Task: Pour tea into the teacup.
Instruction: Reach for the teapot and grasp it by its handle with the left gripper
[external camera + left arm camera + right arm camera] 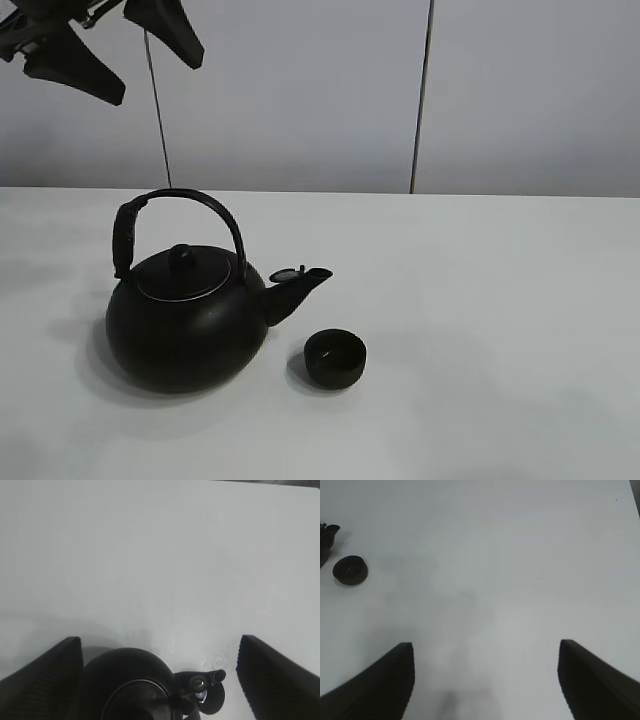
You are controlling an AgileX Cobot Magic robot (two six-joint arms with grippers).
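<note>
I am hovering my left end effector [120, 48], wide and empty, above the round black kettle [185, 320]; moving away from it is likely coming next.

Lab-like: bare white table [500, 300], panelled wall [300, 100]

Teacup [335, 358] on the table [500, 300], just right of the kettle [185, 320], near its spout [300, 285]
</note>
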